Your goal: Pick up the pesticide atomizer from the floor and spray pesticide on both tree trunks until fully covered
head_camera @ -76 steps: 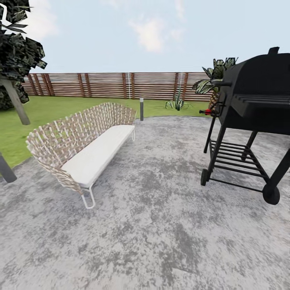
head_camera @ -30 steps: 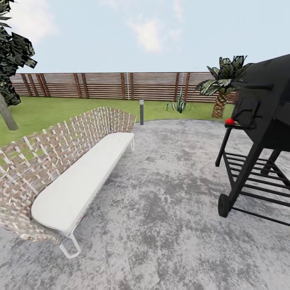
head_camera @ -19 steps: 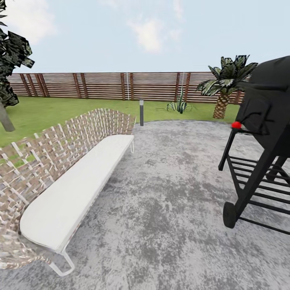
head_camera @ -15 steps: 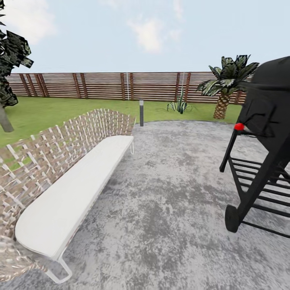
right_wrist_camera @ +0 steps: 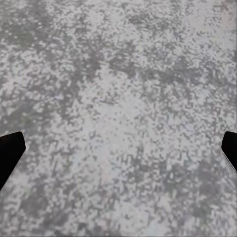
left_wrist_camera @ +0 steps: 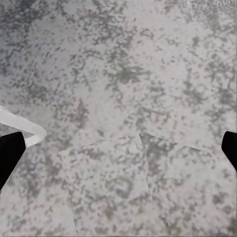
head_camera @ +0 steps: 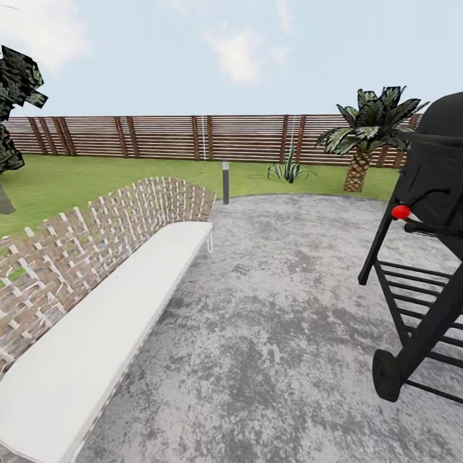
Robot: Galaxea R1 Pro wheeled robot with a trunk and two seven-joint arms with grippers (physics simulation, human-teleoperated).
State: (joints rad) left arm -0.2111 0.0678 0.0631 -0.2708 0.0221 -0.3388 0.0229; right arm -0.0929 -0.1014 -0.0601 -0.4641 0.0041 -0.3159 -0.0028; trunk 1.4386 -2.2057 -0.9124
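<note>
Mottled grey paving point(head_camera: 270, 308) spreads ahead, meeting the garden's green lawn point(head_camera: 77, 177) and its brown slatted fence point(head_camera: 193, 137) beyond. On that lawn stand a short scaly palm point(head_camera: 366, 138), a spiky plant point(head_camera: 288, 168) and a slim bollard light point(head_camera: 225, 182); a dark-leaved tree point(head_camera: 13, 96) shows at the far left. A woven bench point(head_camera: 83, 283) with a white seat runs along the left, a black grill point(head_camera: 427, 244) with a red knob point(head_camera: 400, 211) on the right. Over the paving, the left gripper point(left_wrist_camera: 118, 153) and right gripper point(right_wrist_camera: 118, 148) hang with fingers spread wide, grasping nothing.
</note>
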